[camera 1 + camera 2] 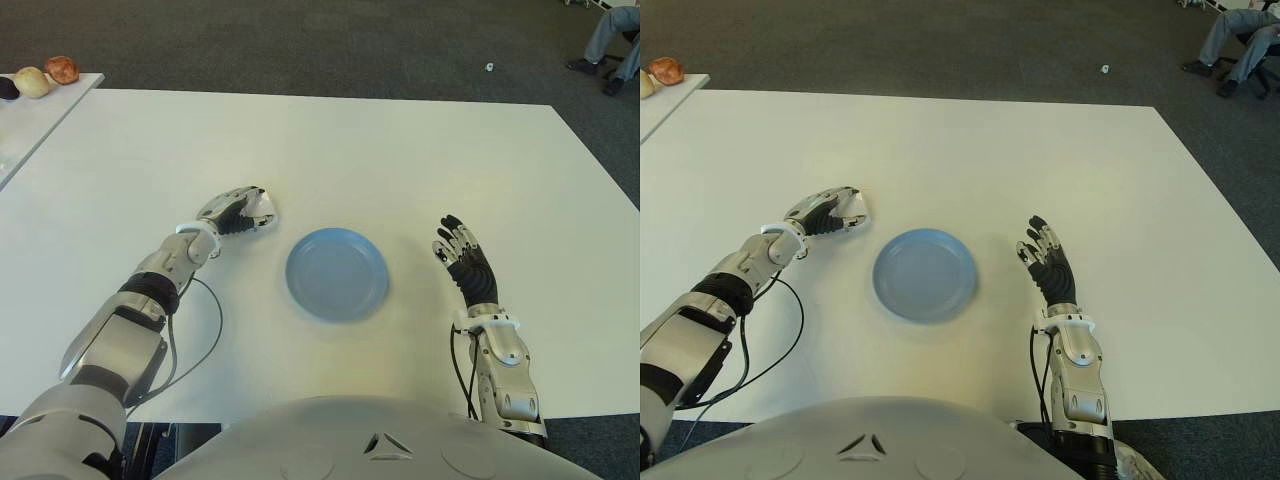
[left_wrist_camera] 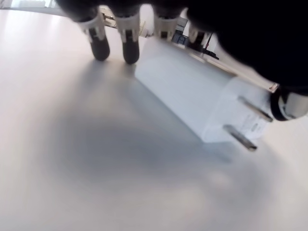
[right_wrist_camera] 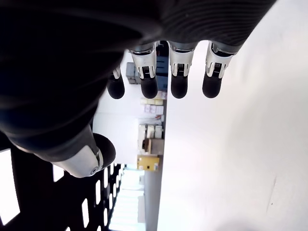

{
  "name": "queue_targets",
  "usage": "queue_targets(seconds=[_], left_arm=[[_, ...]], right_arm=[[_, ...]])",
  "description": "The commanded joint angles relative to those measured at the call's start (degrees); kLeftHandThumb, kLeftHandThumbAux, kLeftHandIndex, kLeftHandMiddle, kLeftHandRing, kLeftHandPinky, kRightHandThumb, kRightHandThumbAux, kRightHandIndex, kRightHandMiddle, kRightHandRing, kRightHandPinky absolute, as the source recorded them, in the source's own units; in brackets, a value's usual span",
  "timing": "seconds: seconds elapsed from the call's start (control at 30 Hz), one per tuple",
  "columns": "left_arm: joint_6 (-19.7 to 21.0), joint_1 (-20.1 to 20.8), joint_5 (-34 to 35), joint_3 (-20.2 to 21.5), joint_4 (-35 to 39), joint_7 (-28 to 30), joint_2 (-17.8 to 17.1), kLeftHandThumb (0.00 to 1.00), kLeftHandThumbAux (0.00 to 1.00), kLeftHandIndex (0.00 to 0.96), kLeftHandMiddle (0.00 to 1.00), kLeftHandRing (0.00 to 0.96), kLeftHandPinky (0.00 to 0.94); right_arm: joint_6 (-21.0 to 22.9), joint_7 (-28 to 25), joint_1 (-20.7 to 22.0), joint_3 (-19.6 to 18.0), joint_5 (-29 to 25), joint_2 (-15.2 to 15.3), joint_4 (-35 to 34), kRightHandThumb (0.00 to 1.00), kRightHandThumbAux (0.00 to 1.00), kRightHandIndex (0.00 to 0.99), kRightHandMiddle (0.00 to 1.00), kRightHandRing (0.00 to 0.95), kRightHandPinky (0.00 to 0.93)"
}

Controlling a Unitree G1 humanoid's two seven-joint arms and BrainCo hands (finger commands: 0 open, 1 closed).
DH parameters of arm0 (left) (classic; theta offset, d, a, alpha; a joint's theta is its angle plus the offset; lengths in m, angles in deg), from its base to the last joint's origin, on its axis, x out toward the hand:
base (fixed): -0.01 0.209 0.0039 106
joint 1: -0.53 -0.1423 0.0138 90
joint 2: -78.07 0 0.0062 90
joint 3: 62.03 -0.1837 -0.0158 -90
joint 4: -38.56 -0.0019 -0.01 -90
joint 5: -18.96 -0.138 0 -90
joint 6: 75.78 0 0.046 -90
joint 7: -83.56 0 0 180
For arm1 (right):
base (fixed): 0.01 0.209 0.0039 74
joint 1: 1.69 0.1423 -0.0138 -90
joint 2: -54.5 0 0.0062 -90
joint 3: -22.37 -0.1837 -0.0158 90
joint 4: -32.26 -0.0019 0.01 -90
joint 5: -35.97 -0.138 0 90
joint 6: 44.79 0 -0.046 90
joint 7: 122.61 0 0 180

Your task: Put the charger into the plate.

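In the left eye view, the robot's left hand (image 1: 237, 213) sits left of centre on the white rectangular table (image 1: 400, 160), fingers open around a small white object just beside the upper-left rim of the round pale-blue plate (image 1: 337, 273). That placement suits a short carry to the plate, which lies empty at frame centre, apparently as the drop target. The right hand (image 1: 462, 256) shows right of the plate, fingers extended and holding nothing; it looks idle. At upper left, a second white surface (image 1: 30, 120) carries three small rounded items (image 1: 35, 80), one dark, one pale, one reddish-brown. A seated person's legs (image 1: 612, 40) show at upper right.

The right eye view shows the same layout: one plate, two hands.

In the left wrist view, the white rectangular two-pronged charger (image 2: 202, 101) lies on the table under the hand. Fingertips (image 2: 130, 50) show along its far side and the thumb sits near the prong end, but the hand is still open around it, the charger not yet lifted.

The right wrist view shows four straight fingers and a thumb, holding nothing.
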Motion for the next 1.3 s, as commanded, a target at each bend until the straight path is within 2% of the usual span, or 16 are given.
queue_targets(seconds=[0.03,0.43,0.9,1.1,1.3], left_arm=[[0.6,-0.4,-1.2,-1.4,-2.6,0.4,0.7,0.208,0.285,0.000,0.000,0.000,0.000],[-0.9,0.6,-2.2,-3.4,-4.7,-1.0,0.5,0.211,0.288,0.000,0.000,0.000,0.009],[-3.9,2.7,-8.3,-9.4,-7.2,-5.8,-0.8,0.191,0.282,0.000,0.000,0.000,0.006],[-5.9,4.3,-12.1,-13.0,-9.2,-11.0,-1.7,0.215,0.295,0.000,0.000,0.000,0.059],[-5.9,5.3,-13.8,-14.9,-11.6,-14.5,-1.7,0.234,0.298,0.000,0.000,0.002,0.090]], right_arm=[[-0.6,-0.6,-0.5,-0.3,-0.8,0.1,-0.2,0.017,0.629,0.003,0.083,0.066,0.052],[-1.0,-1.0,-0.7,-0.4,-1.2,0.2,-0.4,0.022,0.621,0.006,0.094,0.075,0.058],[-1.8,-1.4,-0.8,-0.7,-1.4,0.2,-0.5,0.009,0.625,0.004,0.099,0.082,0.065],[-2.8,-1.8,-0.7,-0.8,-1.5,0.4,-0.1,0.003,0.604,0.007,0.106,0.088,0.068],[-3.4,-2.3,-1.0,-0.7,-1.5,0.5,-0.3,0.000,0.590,0.010,0.112,0.093,0.070]])
